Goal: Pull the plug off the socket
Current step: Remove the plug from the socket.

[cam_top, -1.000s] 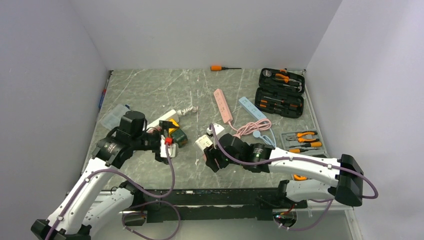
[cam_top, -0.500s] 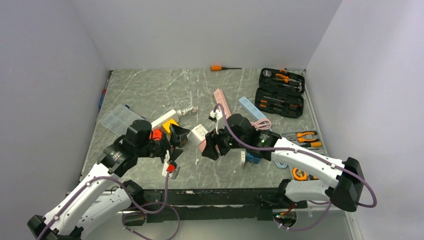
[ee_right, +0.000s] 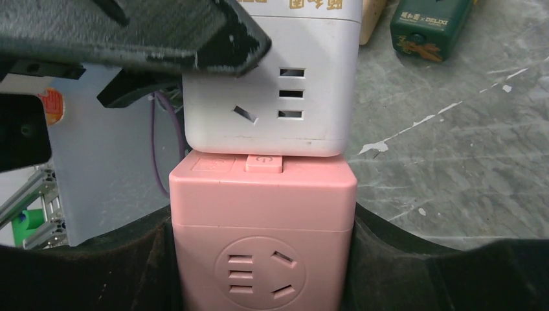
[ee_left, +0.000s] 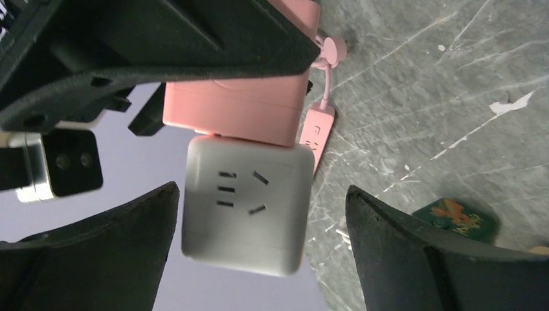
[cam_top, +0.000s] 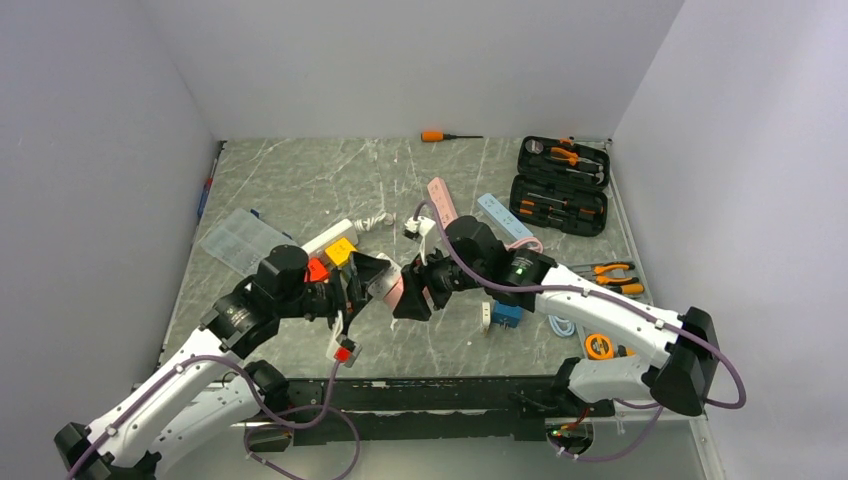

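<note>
The right jaws are clamped on the pink socket cube [ee_right: 262, 240], held above the counter [cam_top: 300, 190]. The white plug cube [ee_left: 246, 207] sits joined to its end, between the left jaws, which stand apart on either side of it.

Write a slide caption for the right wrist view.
Right gripper clamps a pink plastic cube socket with a white plastic cube adapter joined to its end.

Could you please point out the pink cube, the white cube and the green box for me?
pink cube [ee_right: 262, 214]: right wrist view, its front face.
white cube [ee_left: 246, 207]: left wrist view, its socket face.
green box [ee_right: 430, 23]: right wrist view, its labelled side.
</note>
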